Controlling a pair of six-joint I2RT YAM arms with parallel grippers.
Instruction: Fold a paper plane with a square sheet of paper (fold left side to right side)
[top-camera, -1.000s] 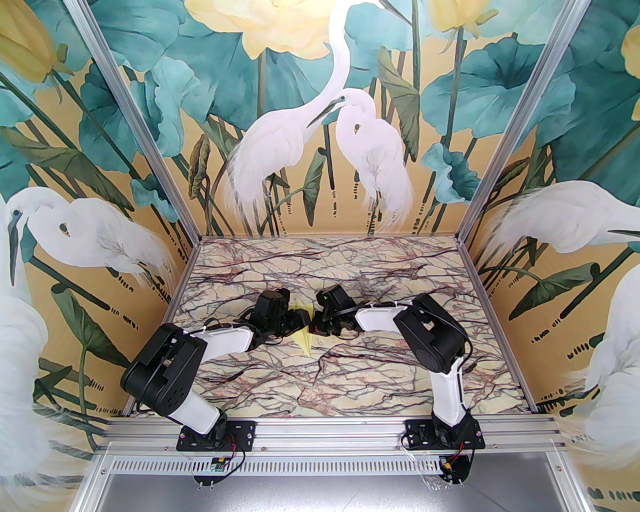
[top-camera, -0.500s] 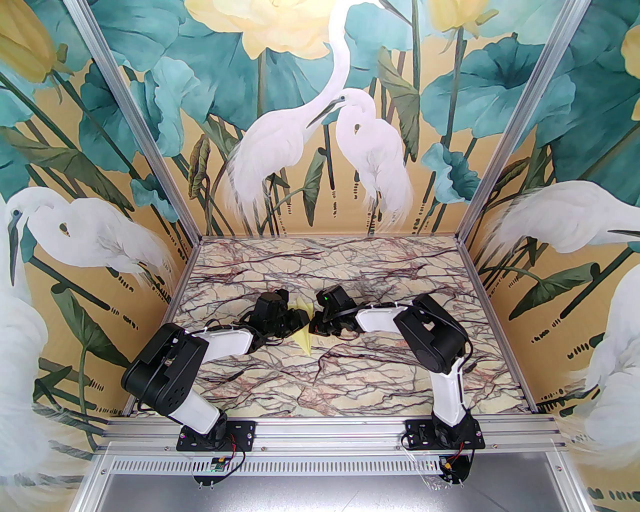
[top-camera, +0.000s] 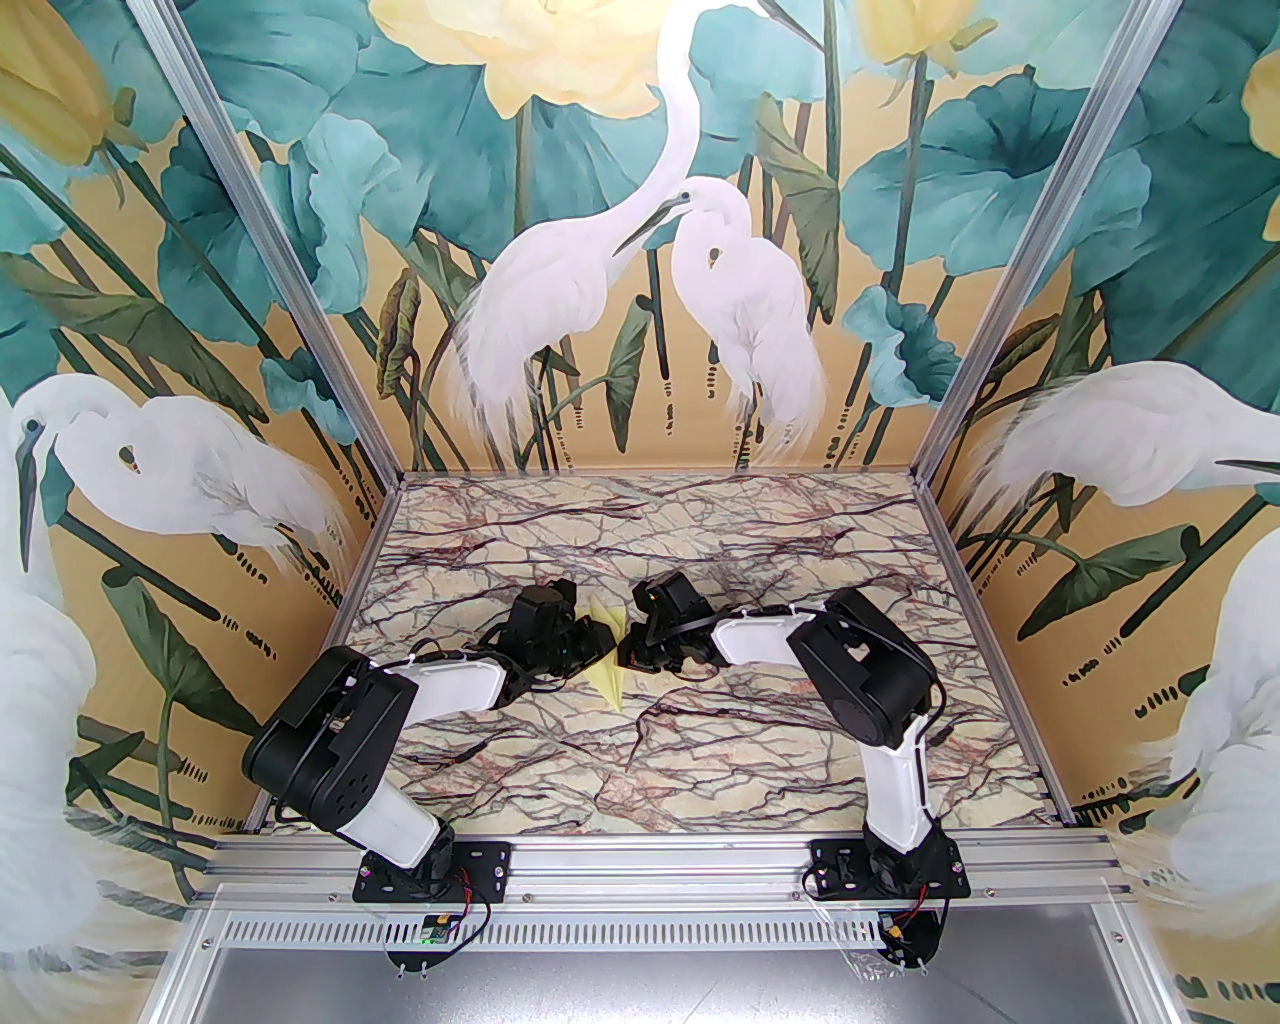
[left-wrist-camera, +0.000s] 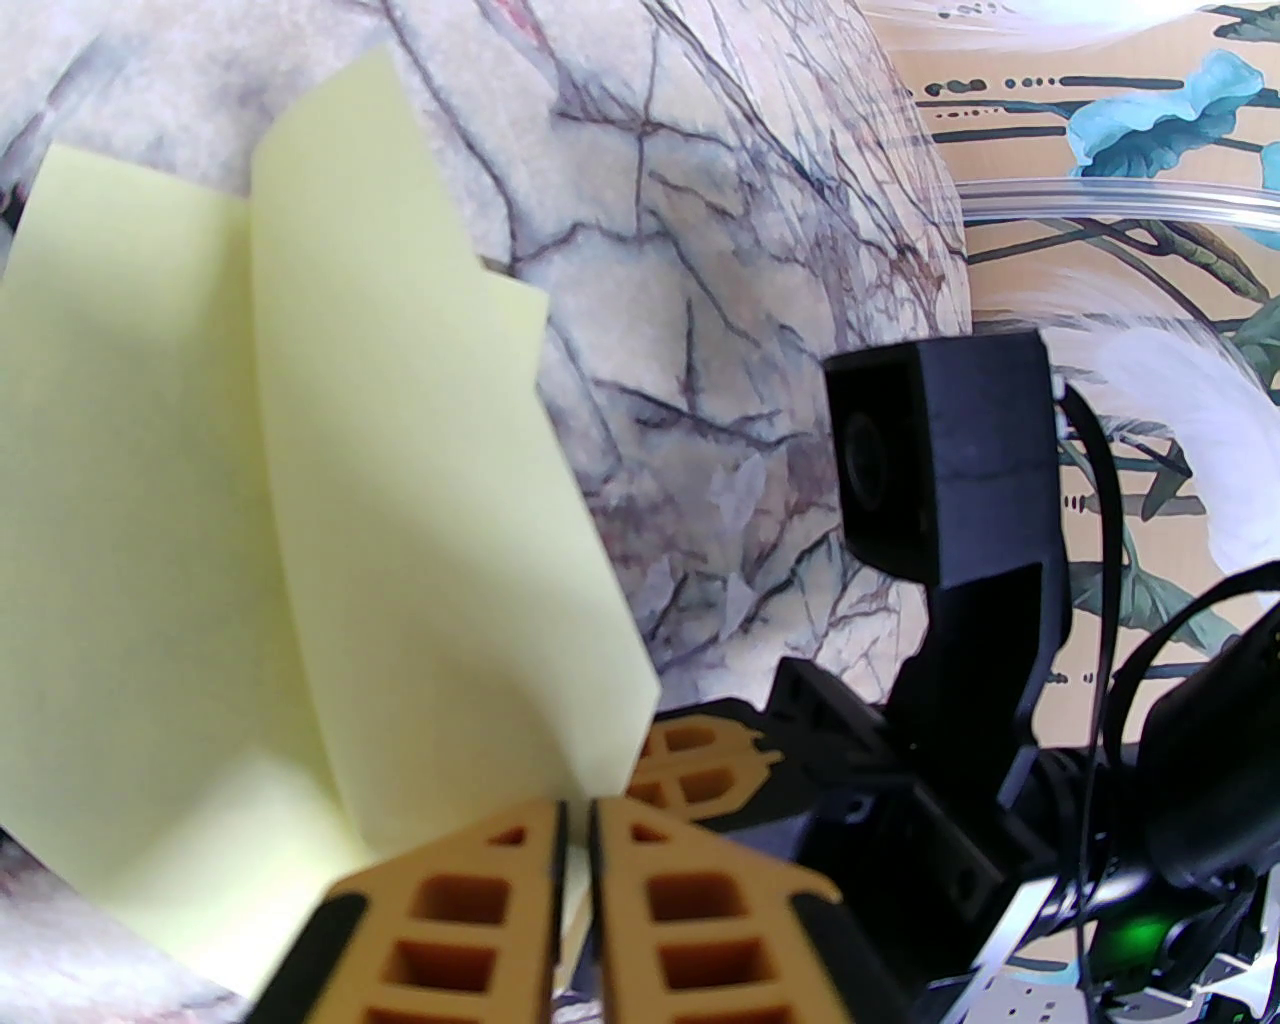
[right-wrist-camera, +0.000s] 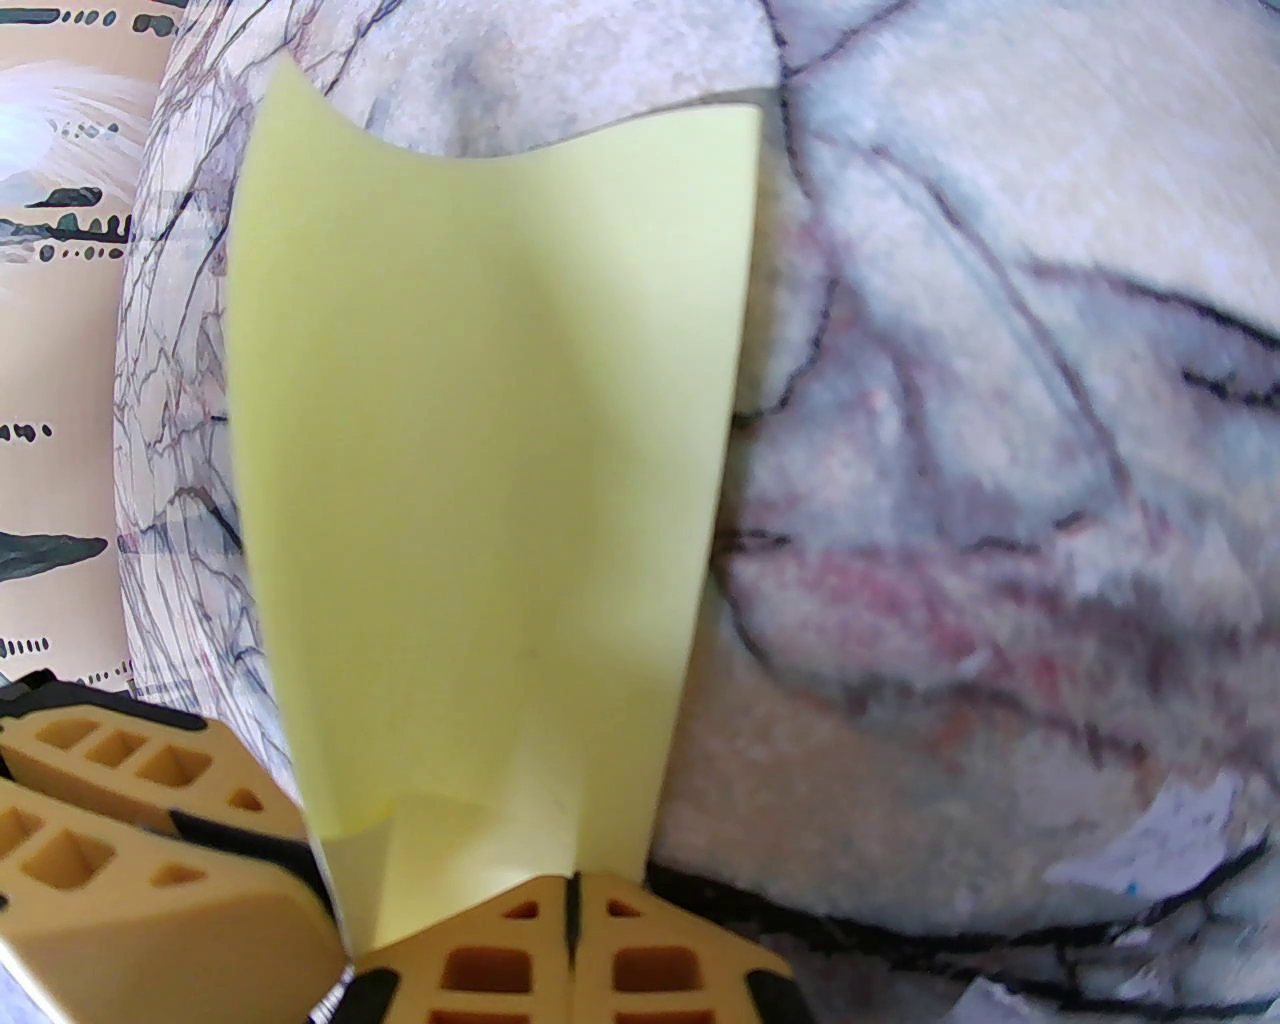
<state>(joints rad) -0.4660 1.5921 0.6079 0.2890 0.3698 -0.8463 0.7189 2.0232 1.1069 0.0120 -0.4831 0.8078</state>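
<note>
Above the marble counter (top-camera: 700, 760), the right pincer (right-wrist-camera: 572, 885), pressed together, pinches the pale yellow paper plane (top-camera: 607, 680); the left pincer (left-wrist-camera: 577, 815) nips its opposite side, jaws nearly touching.

White-shelled arms (top-camera: 455, 685) with black joints, thin black cables (left-wrist-camera: 1108, 540), tan lattice-cut jaws.

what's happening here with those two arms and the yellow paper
Two robot arms are folding a pale yellow paper plane in the middle of the marbled table. The left end effector and the right end effector meet almost tip to tip, each pinching the paper from its own side. The paper is only partly folded: its flaps curve up loosely and are not pressed flat.
</note>
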